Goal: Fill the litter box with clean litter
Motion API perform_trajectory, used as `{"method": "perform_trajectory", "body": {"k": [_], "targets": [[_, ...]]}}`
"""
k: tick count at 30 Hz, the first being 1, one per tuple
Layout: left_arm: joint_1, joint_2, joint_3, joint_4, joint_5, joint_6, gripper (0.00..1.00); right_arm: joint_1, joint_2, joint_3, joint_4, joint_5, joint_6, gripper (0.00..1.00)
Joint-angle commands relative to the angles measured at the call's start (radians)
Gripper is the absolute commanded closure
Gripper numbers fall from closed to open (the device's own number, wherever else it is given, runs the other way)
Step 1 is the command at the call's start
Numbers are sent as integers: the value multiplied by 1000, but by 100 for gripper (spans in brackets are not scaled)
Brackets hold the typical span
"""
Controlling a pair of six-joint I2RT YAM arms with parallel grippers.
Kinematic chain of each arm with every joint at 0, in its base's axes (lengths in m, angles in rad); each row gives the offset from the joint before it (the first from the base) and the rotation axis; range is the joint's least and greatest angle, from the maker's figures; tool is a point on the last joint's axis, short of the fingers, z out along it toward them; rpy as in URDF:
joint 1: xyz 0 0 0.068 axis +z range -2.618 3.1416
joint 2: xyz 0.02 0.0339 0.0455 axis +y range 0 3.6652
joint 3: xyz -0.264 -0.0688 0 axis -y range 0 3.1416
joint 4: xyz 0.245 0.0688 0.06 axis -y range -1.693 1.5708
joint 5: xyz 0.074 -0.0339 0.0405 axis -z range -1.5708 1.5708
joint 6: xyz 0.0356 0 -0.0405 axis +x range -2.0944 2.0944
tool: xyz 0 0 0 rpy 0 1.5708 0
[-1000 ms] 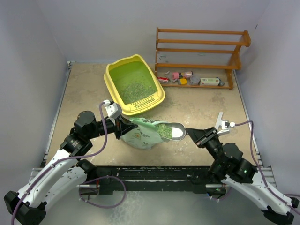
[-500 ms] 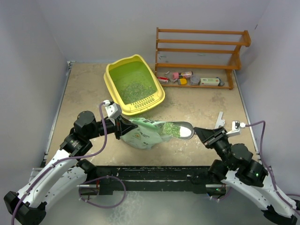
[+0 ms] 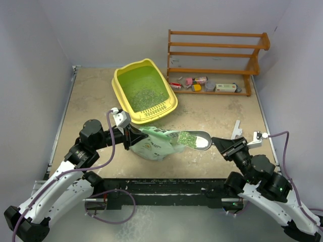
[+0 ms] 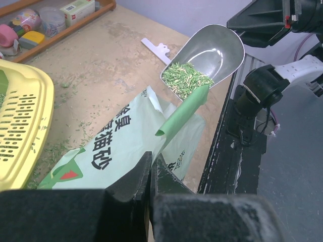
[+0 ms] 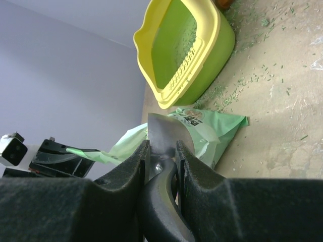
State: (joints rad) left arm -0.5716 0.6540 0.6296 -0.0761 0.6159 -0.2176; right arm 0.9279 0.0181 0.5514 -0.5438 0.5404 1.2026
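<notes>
The yellow litter box (image 3: pixel 154 111) stands at the back centre, with clean litter (image 3: pixel 144 96) spread on its green floor; it also shows in the wrist views (image 4: pixel 30 126) (image 5: pixel 184 68). In front of it lies the pale-green bag (image 3: pixel 154 143) (image 4: pixel 116 146) (image 5: pixel 212 126). My left gripper (image 3: pixel 132 136) (image 4: pixel 151 164) is shut on the bag's left edge. My right gripper (image 3: pixel 222 145) (image 5: pixel 161 148) is shut on the handle of a grey metal scoop (image 3: pixel 198 139) (image 4: pixel 212 55). The scoop is just outside the bag's mouth, partly filled with granules (image 4: pixel 186 80).
A brown wooden rack (image 3: pixel 217 55) stands at the back right, small items (image 3: pixel 202 83) on its bottom shelf. A white flat piece (image 3: pixel 236 128) lies on the table right of the scoop. Loose granules (image 5: pixel 242 80) are scattered around the litter box and bag.
My right arm has drawn the scoop rightward out of the bag's mouth with granules in it. The left arm and the bag have stayed put.
</notes>
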Motion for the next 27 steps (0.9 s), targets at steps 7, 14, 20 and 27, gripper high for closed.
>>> {"method": "perform_trajectory", "body": {"k": [7,14,20,27], "targets": [[3,-21,36,99,9,-9,91,6,-21,71,65,72,98,100],[3,-5,54,76,8,-3,57,6,-17,108,63,93,83,100],[3,-27,61,64,-39,-2,47,6,25,160,73,110,54,100],[3,-42,74,84,-112,-38,27,6,104,220,121,124,12,100]]}}
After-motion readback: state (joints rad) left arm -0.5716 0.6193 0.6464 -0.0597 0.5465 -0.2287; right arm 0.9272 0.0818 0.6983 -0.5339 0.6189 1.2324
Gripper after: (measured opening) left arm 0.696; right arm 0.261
